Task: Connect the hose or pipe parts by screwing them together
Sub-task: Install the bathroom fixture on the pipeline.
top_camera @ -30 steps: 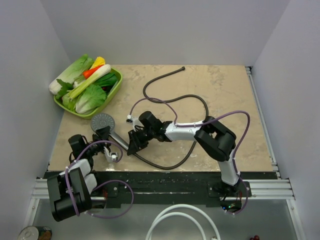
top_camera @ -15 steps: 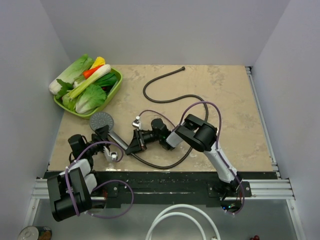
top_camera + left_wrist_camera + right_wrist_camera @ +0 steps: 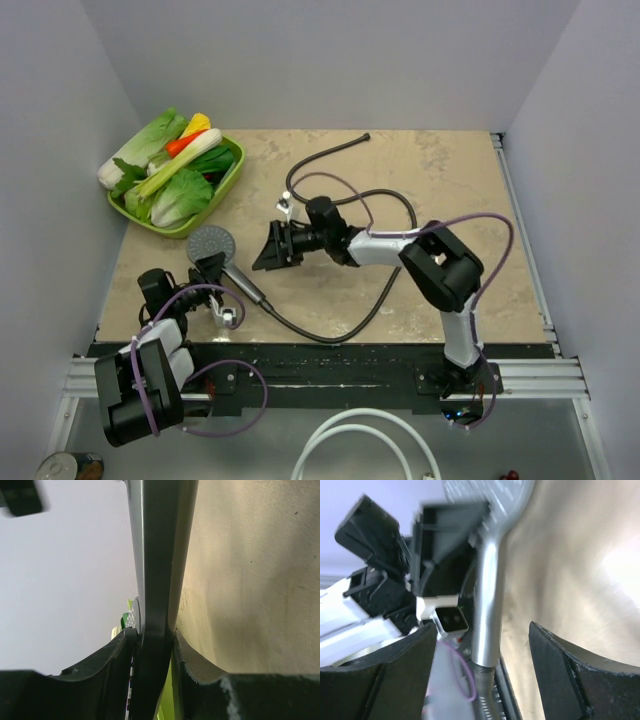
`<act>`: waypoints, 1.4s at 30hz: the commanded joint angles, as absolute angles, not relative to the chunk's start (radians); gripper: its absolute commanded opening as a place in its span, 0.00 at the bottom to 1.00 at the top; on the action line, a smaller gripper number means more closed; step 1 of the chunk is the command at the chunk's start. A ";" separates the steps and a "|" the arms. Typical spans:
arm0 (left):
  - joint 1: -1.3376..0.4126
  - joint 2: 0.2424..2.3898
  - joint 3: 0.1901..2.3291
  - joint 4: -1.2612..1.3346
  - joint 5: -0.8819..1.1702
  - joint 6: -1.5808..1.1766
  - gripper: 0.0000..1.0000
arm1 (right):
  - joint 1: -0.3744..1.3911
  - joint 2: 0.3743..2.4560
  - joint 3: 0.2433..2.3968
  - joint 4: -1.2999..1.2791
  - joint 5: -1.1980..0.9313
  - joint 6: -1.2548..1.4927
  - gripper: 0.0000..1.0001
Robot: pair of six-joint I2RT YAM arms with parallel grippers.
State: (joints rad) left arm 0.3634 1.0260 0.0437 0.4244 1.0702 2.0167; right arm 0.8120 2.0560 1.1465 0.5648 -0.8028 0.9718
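Beige tabletop (image 3: 460, 180), hose (image 3: 325, 340), shower head (image 3: 208, 241)

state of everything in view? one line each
shower head: gripped by its handle
left gripper: shut on shower head
right gripper: open, holding nothing
hose: looped on table, one end at handle, other free
green basket: holds vegetables

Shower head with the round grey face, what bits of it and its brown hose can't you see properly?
Round grey shower head face: right wrist view, blurred and cut off by the top edge; left wrist view, mostly hidden behind its own handle.
Joint between handle and thin dark-brown hose: top view, too small to tell how tight; right wrist view, blurred.
Hose's far end nut: top view, too small.
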 commanded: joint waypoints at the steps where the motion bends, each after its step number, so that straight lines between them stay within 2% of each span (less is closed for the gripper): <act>1: 0.360 1.015 -0.242 0.465 1.155 2.724 0.00 | 0.836 1.876 1.299 -0.187 -0.496 0.367 0.77; 6: 0.360 1.023 -0.241 0.469 1.150 2.723 0.00 | 0.929 1.760 1.344 -0.406 -0.306 0.241 0.77; 11: 0.360 1.035 -0.244 0.480 1.151 2.723 0.00 | 1.050 1.778 1.385 -0.508 -0.163 0.189 0.77; 19: 0.359 1.017 -0.242 0.466 1.149 2.724 0.00 | 1.121 1.853 1.436 -0.500 -0.137 0.183 0.74; 28: 0.359 1.005 -0.241 0.453 1.152 2.724 0.00 | 1.135 1.920 1.489 -0.431 -0.110 0.218 0.64; 34: 0.360 1.003 -0.242 0.453 1.151 2.723 0.00 | 1.138 1.948 1.511 -0.400 -0.127 0.239 0.50; 42: 0.360 0.997 -0.241 0.449 1.154 2.724 0.00 | 1.137 1.964 1.525 -0.362 -0.192 0.261 0.17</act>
State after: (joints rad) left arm 0.3641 1.0157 0.0437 0.4240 1.0676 2.0167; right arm 1.1385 1.9591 1.4773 -0.4324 -0.1482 0.2546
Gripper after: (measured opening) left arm 0.372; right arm 0.268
